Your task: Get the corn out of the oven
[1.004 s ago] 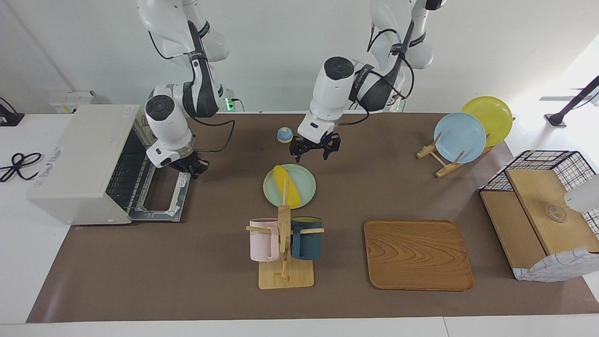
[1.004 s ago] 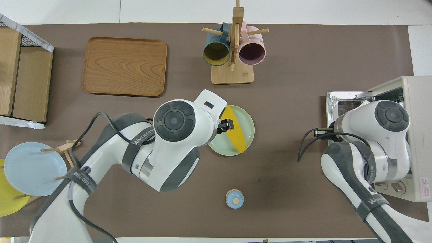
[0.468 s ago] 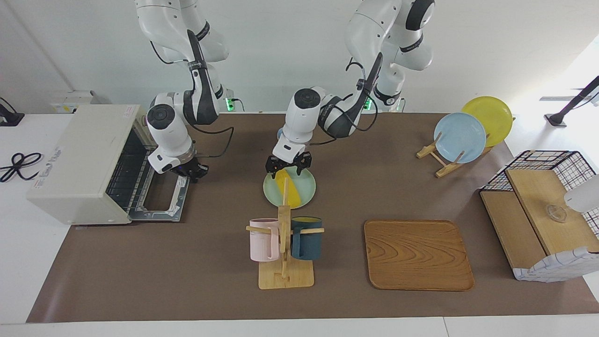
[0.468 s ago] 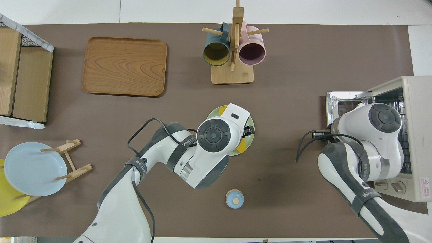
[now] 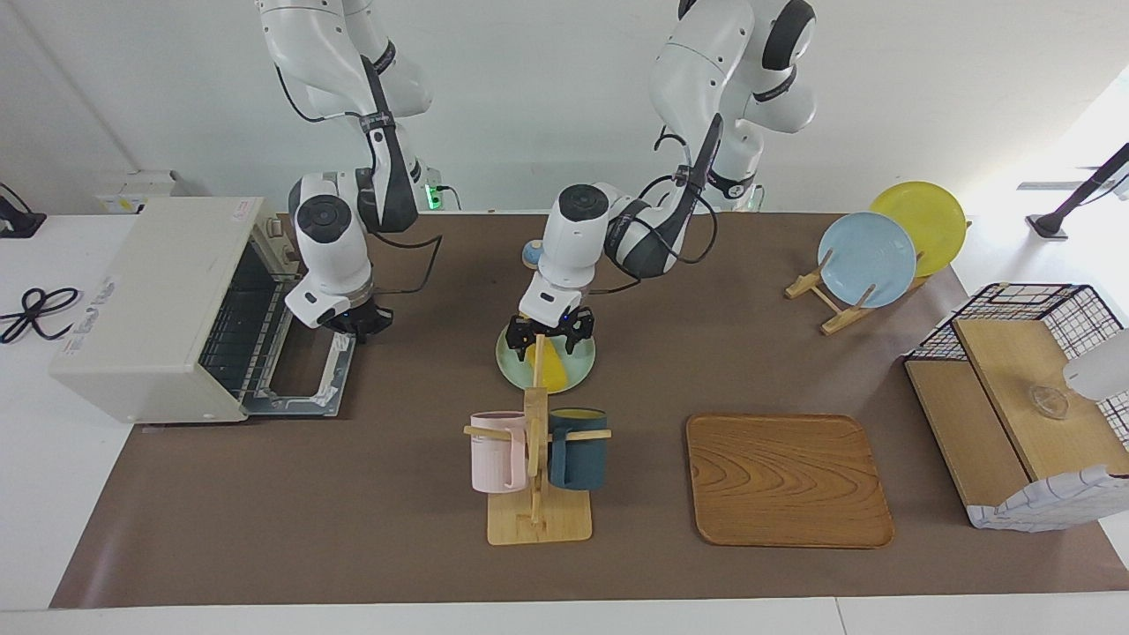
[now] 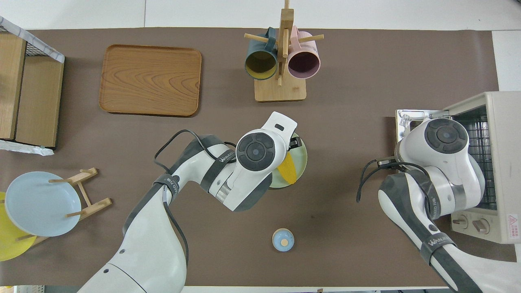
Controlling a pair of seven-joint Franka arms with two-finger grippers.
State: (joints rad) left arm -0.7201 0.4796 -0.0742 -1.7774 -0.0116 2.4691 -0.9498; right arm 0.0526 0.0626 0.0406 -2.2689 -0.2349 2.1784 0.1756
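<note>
The yellow corn (image 5: 552, 367) lies on a pale green plate (image 5: 583, 361) in the middle of the table, outside the oven; it also shows in the overhead view (image 6: 288, 169). My left gripper (image 5: 547, 342) is open and down over the middle of the corn, one finger on each side. The off-white oven (image 5: 150, 300) stands at the right arm's end with its glass door (image 5: 304, 384) folded down flat. Its wire rack (image 5: 238, 322) looks bare. My right gripper (image 5: 355, 323) hangs over the door's outer edge.
A wooden mug rack (image 5: 536, 467) with a pink and a dark blue mug stands just past the plate, farther from the robots. A wooden tray (image 5: 788, 481), a plate stand (image 5: 869, 256), a black wire basket (image 5: 1028, 388) and a small blue knob (image 6: 283, 239) are also on the table.
My left gripper has swung from beside the plate to over it and come down around the corn. My right arm has shifted only slightly above the oven door.
</note>
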